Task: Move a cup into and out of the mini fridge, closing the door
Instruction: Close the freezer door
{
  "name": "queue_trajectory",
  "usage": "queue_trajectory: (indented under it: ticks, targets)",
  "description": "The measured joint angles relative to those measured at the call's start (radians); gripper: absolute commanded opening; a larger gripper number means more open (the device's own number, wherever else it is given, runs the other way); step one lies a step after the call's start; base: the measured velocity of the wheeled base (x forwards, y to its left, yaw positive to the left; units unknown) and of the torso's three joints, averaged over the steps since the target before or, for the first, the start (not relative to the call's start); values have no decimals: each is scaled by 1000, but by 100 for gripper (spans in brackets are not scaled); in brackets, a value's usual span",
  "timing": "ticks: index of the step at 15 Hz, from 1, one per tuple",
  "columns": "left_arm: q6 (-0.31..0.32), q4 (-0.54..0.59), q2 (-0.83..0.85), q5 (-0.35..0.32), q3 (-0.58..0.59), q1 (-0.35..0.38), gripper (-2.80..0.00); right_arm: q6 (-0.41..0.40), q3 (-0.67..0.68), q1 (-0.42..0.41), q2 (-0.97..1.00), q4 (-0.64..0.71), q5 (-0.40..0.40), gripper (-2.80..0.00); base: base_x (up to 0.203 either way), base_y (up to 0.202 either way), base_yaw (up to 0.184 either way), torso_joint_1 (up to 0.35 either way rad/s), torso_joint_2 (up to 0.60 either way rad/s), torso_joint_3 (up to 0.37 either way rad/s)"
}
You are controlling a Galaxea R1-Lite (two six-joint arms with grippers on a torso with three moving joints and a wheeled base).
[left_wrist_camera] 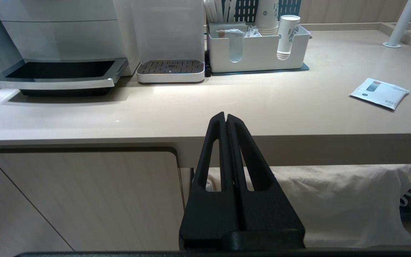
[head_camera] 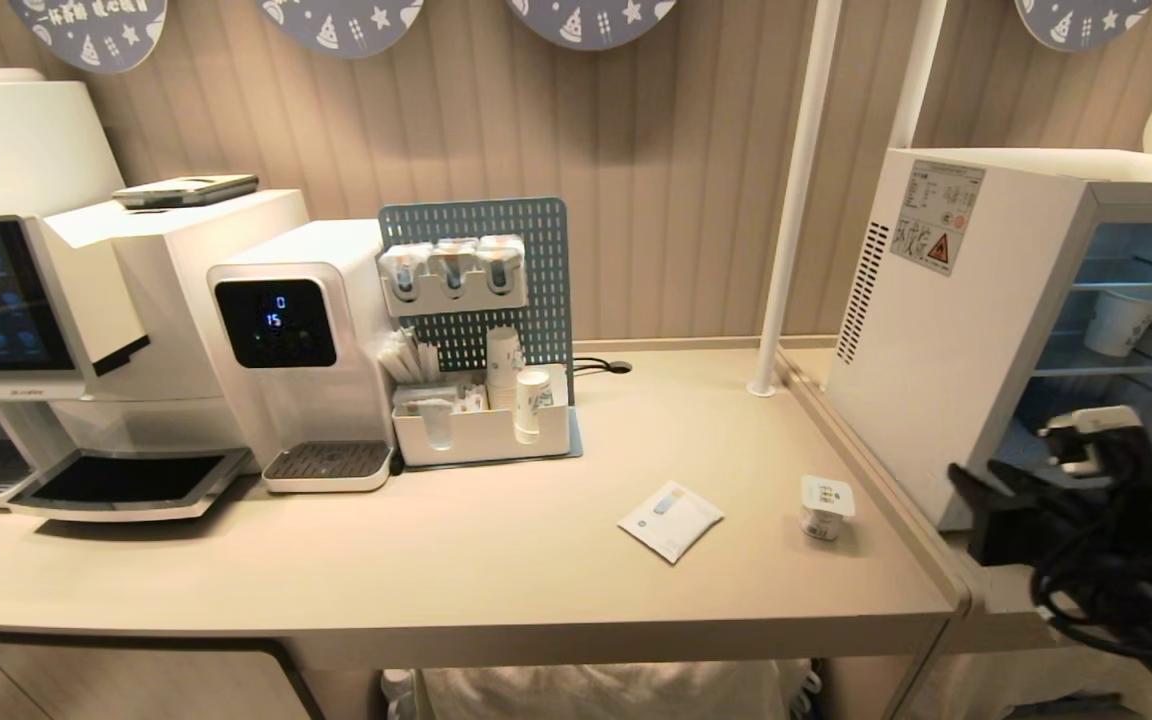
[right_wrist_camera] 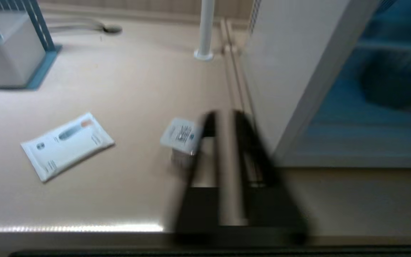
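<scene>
Leaving cup [head_camera: 826, 506] on worktop [head_camera: 496, 560] beside open fridge [head_camera: 946, 330]; right hand [right_wrist_camera: 223, 123] empty, slightly parted, must still close the door.

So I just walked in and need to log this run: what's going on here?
A two-armed robot is working at a counter beside an open mini fridge. The small white cup stands on the counter near the fridge, next to a flat white sachet; nothing holds it. The right gripper hangs off the counter's front edge, near the cup, with nothing between its fingers. The left gripper is parked, shut and empty, below the counter edge. A paper cup sits on a fridge shelf.
</scene>
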Motion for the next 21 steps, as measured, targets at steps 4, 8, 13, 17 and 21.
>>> queue_trajectory:
  ticks: [4,8,13,17,21]
  targets:
    - [0,0,0,0,0,1,-280,-37,-117,15,-590,416,-53,-280,0,0,0,0,0,0]
    - [0,0,0,-1,0,1,-280,40,-469,-39,-1099,1179,-113,-280,0,0,0,0,0,0]
    - [0,0,0,0,0,1,-280,51,-320,-131,-1550,1618,66,-280,0,0,0,0,0,0]
    - [0,0,0,0,0,1,-280,55,45,-137,-1683,1469,135,-280,0,0,0,0,0,0]
    - [0,0,0,0,0,0,-280,95,77,-138,-1708,1572,165,-280,0,0,0,0,0,0]
